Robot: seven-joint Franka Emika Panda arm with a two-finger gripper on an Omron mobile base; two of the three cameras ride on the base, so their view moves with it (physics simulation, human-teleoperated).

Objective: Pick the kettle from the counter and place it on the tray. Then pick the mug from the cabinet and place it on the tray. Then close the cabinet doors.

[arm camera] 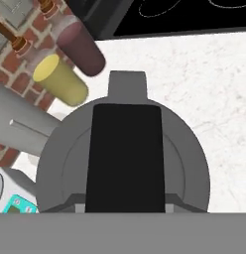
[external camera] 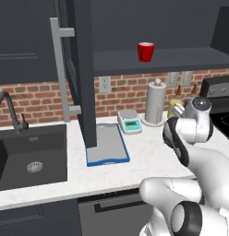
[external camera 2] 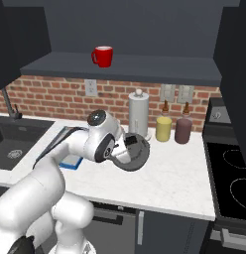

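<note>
Grey kettle (external camera 2: 131,155) is grasped by the tool (external camera 2: 126,149) by its handle; tray (external camera: 107,146) is bare, mug (external camera: 145,51) awaits on the shelf, doors unclosed.

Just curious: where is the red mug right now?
The mug stands on the open cabinet's shelf, up above the paper-towel roll, in both base views.

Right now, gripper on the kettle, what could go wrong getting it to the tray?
1. The gripper seems clamped on the kettle handle alone, so the kettle may swing or slip when lifted.
2. The paper-towel roll and yellow jar stand close behind; a wide swing could knock them.
3. The open cabinet door hangs over the tray, so a high carry might hit it.
</note>
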